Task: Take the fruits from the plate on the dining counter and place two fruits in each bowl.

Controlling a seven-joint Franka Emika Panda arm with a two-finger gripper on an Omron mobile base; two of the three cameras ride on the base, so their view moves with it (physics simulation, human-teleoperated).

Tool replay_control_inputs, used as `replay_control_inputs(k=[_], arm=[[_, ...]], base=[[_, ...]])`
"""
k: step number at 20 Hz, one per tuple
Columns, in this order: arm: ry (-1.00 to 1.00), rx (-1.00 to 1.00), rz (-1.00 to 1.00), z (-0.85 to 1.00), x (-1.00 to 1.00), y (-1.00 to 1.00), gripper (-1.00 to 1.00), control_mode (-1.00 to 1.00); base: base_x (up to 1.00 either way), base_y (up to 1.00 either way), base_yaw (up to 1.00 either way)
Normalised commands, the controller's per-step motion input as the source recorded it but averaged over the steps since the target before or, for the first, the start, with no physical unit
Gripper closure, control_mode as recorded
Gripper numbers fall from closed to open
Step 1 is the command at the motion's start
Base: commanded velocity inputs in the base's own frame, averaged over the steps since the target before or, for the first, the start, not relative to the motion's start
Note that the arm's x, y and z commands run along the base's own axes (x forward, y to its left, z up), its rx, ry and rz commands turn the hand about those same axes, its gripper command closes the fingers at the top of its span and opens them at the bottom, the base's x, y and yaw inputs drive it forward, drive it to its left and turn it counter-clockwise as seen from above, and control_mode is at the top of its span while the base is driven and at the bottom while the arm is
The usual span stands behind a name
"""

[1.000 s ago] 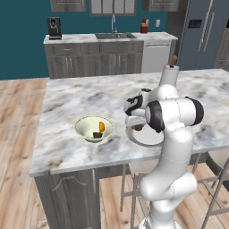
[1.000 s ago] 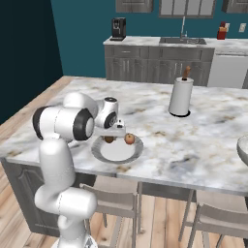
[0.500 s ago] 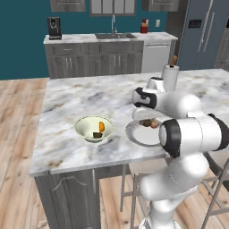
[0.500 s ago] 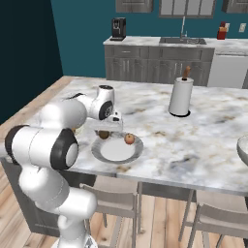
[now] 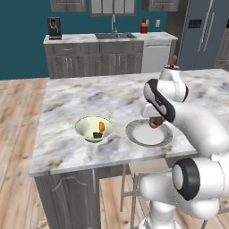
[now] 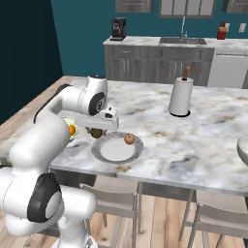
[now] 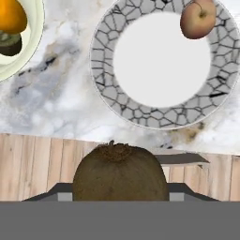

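My gripper (image 6: 97,131) is shut on the brown oval fruit (image 7: 120,174) and holds it above the dining counter (image 6: 160,126), over the near rim of the plate (image 7: 101,61). The reddish-orange apple (image 7: 198,18) lies on the plate's ribbed rim (image 6: 137,151). To the left, the cream-green bowl (image 5: 82,123) holds the orange (image 5: 102,126) and the dark green fruit (image 5: 96,134). The grey speckled bowl (image 6: 243,145) shows at the far right edge of the right base view.
A paper towel roll (image 6: 180,97) stands upright on the counter behind the plate. Stools (image 6: 109,203) sit under the counter's near edge. A sink cabinet run (image 5: 107,49) lines the back wall.
The gripper has come off the plate with the brown fruit and drawn back toward my base. The arm's elbow has swung round.
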Motion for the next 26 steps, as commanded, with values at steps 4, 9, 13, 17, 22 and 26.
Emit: replay_control_inputs(k=[4, 9, 13, 17, 22, 26], arm=[[0.00, 0.00, -0.01, 0.81, -0.54, 0.14, 1.00, -1.00], [0.00, -0.02, -0.03, 0.44, -0.49, 0.12, 1.00, -1.00], [0.00, 0.00, -0.05, 0.25, -0.44, 0.00, 1.00, -1.00], [0.00, 0.00, -0.06, 0.08, -0.25, -0.22, 1.00, -1.00], [0.00, 0.00, -0.05, 0.04, -0.15, -0.09, 1.00, -1.00], [0.00, 0.00, -0.01, 0.00, -0.08, -0.02, 1.00, 1.00]], base=[[0.00, 0.00, 0.00], [0.00, 0.00, 0.00], [0.00, 0.00, 0.00], [0.00, 0.00, 0.00], [0.00, 0.00, 0.00], [-0.02, -0.01, 0.00]])
